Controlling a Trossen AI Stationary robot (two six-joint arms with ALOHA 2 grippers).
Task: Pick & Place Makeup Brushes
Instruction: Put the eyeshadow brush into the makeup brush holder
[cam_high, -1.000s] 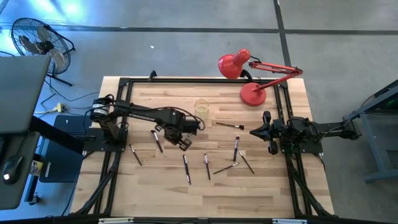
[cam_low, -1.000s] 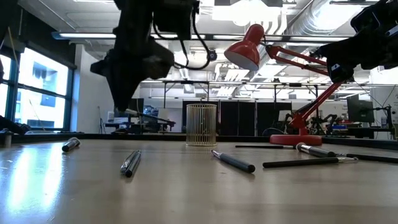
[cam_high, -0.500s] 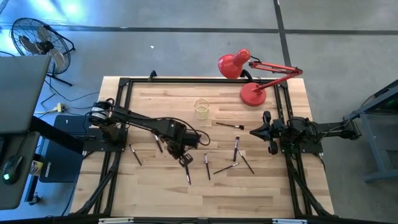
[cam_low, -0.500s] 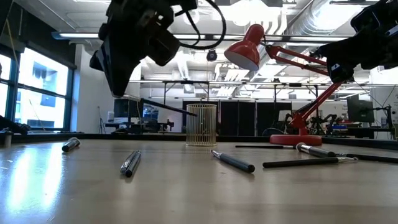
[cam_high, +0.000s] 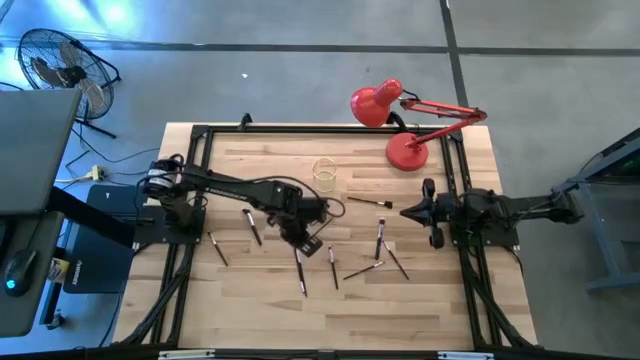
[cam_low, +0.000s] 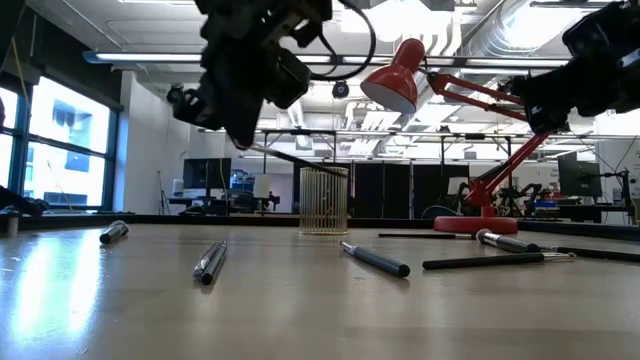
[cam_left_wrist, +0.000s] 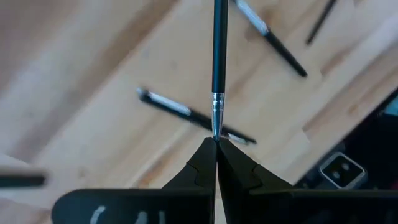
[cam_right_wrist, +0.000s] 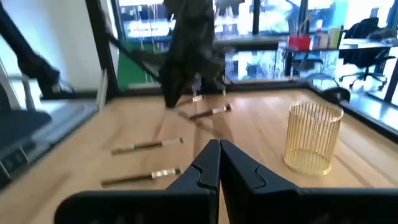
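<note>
The left gripper (cam_high: 310, 243), at frame centre, has lifted one makeup brush (cam_left_wrist: 217, 62) clear of the table, pinched at its tip; a handover to the right gripper comes next. The right gripper (cam_high: 410, 211) waits, pressed together.

The high view looks straight down from far up and takes in the whole table (cam_high: 420, 290) and both arms. The low view sits at table height and looks flat across the wood into the room behind. The left wrist view looks close down at the wood. The right wrist view looks across the table from its side. The low and right wrist views both see the cup (cam_low: 324, 200), and so does the high view.
</note>
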